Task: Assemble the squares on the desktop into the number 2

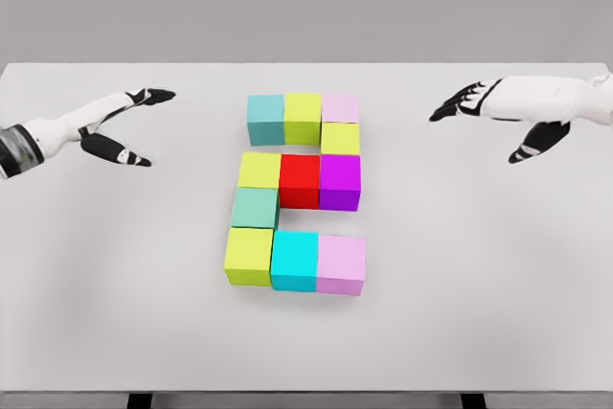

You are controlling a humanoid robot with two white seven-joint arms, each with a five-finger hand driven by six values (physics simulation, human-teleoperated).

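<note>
Several coloured cubes stand together at the middle of the white table (115, 284) in the shape of a 2. The top row is a teal cube (265, 119), a yellow-green cube (302, 117) and a pale pink cube (340, 107). Below the pink one sits a yellow-green cube (340, 139). The middle row holds a yellow-green cube (259, 170), a red cube (299, 179) and a magenta cube (339, 181). A green-teal cube (254, 207) links down to the bottom row: yellow-green (249, 255), cyan (294, 260), pink (341, 263). My left hand (134, 126) hovers open at the left, my right hand (498, 117) open at the right, both apart from the cubes.
The table's near edge runs along the bottom of the view, with dark legs (139, 399) showing under it. A grey wall (306, 2) lies behind the far edge.
</note>
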